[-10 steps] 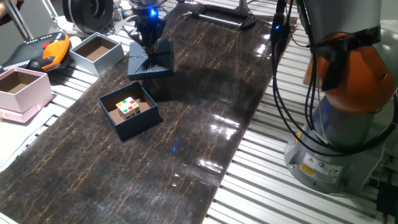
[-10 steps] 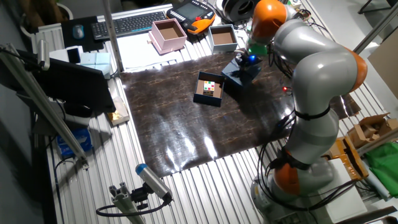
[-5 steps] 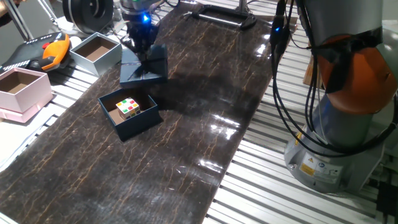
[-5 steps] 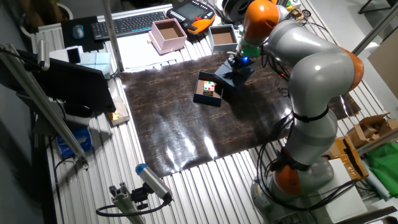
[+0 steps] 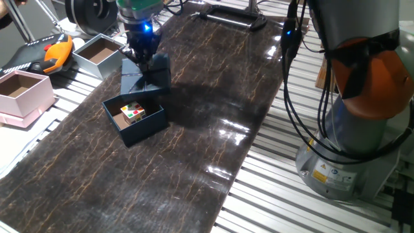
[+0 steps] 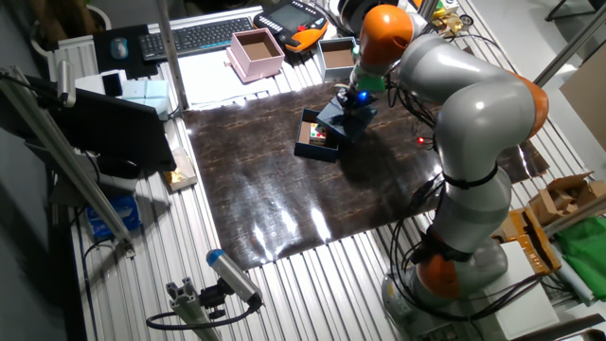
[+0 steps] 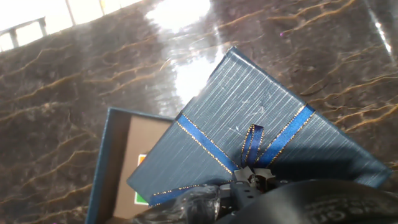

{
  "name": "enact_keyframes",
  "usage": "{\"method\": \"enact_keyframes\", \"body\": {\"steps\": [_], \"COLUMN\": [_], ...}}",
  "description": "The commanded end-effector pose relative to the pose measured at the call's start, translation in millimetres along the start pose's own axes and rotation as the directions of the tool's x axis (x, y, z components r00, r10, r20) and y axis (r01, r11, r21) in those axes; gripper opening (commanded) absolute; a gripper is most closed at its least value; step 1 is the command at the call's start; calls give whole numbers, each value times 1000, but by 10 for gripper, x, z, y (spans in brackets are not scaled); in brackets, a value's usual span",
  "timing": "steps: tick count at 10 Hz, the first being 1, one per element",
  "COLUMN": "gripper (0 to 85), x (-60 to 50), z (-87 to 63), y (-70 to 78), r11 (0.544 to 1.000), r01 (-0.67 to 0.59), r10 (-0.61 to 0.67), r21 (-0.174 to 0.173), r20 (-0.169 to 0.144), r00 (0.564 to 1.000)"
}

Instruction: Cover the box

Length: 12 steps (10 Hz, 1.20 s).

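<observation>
Gripper [image 5: 143, 59]: I see it clamped on the navy lid [image 7: 249, 134] at its ribbon bow [image 7: 256, 148].
Lid: tilted, overlapping the open navy box [image 5: 134, 114].
Box contents: a colour cube [image 5: 133, 111].

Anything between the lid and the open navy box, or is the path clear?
Nothing visible blocks it. The end effector holds the lid tilted, right beside the open navy box and already overlapping one corner in the hand view. Only the puzzle cube sits inside, seemingly below the rim.
</observation>
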State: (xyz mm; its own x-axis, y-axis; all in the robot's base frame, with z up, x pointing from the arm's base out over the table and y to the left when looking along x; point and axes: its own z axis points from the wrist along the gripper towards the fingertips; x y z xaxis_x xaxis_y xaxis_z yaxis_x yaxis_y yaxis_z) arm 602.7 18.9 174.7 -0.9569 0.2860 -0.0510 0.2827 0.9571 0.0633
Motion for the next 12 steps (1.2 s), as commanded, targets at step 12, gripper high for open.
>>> {"method": "enact_keyframes", "body": {"steps": [12], "gripper": [7], "x": [52], "z": [40], "y": [80], "r11": [988], "r01": [-132], "r10": [132], "r21": [76], "r20": [17], "r00": [991]}}
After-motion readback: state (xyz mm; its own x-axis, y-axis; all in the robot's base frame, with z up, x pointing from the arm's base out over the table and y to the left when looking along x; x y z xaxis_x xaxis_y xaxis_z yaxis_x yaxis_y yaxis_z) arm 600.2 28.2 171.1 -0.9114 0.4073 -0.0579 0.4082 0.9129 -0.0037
